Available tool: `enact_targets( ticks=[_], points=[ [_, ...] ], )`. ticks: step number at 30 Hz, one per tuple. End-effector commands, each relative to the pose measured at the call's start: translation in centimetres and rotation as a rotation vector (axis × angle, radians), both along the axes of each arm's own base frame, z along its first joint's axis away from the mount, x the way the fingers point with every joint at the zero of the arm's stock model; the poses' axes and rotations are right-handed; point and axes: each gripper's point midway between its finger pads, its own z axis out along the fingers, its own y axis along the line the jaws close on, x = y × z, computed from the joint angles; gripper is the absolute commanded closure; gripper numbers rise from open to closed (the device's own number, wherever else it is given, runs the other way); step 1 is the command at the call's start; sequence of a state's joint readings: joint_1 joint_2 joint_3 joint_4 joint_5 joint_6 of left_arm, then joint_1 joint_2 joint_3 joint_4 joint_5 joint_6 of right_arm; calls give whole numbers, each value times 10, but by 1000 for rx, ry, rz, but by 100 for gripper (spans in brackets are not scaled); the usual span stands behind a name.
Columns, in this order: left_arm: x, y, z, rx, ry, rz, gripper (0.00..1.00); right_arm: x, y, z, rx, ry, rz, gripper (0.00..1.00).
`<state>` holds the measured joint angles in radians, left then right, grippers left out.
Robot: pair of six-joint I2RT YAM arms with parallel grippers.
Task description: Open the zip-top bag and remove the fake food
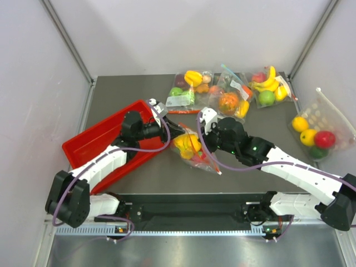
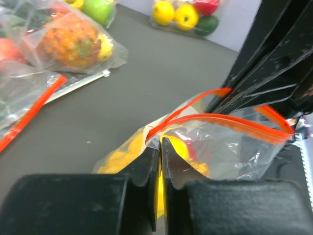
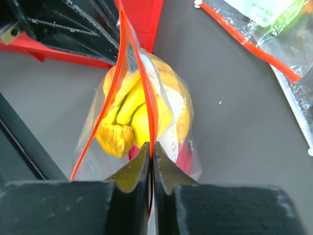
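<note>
Overhead, crumply clear plastic zip-top bag (image 1: 192, 149) with a red-orange zip strip held up mid-table above the dark grey tabletop (image 1: 250, 183), just right of the red plastic tray (image 1: 89, 146) and caught between both arm tips. Too small there to judge either grip.

Up close on the left wrist view: left gripper (image 2: 160, 145) closed nearly flat, nipping the bag's film at the end where the two halves of the strip (image 2: 220, 120) meet. Mouth parted into a narrow slit beyond it.

Only on the right wrist view: right gripper (image 3: 151, 149) pinched tight on one lip of the strip, the other lip bowing away to the left. Inside, fake food (image 3: 128, 105): a curved yellow plastic banana bunch and a pink-red piece low beside it.

Further back, overhead: more clear bags of plastic fruit (image 1: 192, 89) and a dotted pouch (image 1: 317, 130) at the right.
</note>
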<state>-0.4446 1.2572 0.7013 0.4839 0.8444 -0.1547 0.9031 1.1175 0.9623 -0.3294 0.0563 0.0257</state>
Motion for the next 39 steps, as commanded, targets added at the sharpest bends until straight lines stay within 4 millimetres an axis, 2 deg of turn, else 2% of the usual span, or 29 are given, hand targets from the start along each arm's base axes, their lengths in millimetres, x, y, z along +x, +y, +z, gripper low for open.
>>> enact_targets(
  ticks=[1, 3, 4, 5, 6, 7, 11, 13, 19, 24, 25, 30, 32, 36, 37, 39],
  points=[
    [6, 6, 14, 0, -5, 83, 73, 6, 6, 20, 54, -49, -23, 100],
    [7, 10, 22, -4, 22, 129, 59, 9, 1, 23, 49, -54, -53, 100],
    [7, 10, 22, 10, 47, 163, 50, 10, -1, 25, 49, -57, -64, 100],
    [3, 13, 31, 2, 33, 187, 40, 10, -2, 28, 54, -59, -77, 100],
    [2, 14, 35, 1, 34, 212, 38, 12, -3, 32, 58, -64, -93, 100],
    [1, 16, 32, 16, 63, 257, 37, 13, -5, 32, 57, -60, -103, 100],
    [-3, 26, 52, -78, 198, 377, 37, 18, -6, 34, 55, -61, -134, 100],
    [-3, 28, 54, -142, 305, 418, 39, 20, -6, 32, 48, -58, -149, 100],
    [-5, 17, 44, -144, 454, 443, 41, 22, -4, 27, 57, -43, -177, 100],
    [-8, 4, 53, -147, 456, 459, 41, 23, -3, 23, 59, -48, -190, 100],
    [-12, -2, 49, -122, 464, 449, 43, 23, -3, 21, 55, -46, -192, 100],
    [-26, -19, 60, -128, 454, 428, 43, 23, 1, 17, 45, -49, -183, 100],
    [-24, -19, 62, -137, 442, 462, 43, 23, 1, 17, 44, -52, -180, 100],
    [-25, -23, 54, -101, 446, 477, 41, 23, 0, 18, 48, -57, -183, 100],
    [-22, -24, 41, -56, 456, 496, 41, 23, -1, 20, 54, -60, -186, 100],
    [-24, -25, 30, 8, 460, 509, 43, 23, -2, 21, 56, -64, -187, 100]
  ],
)
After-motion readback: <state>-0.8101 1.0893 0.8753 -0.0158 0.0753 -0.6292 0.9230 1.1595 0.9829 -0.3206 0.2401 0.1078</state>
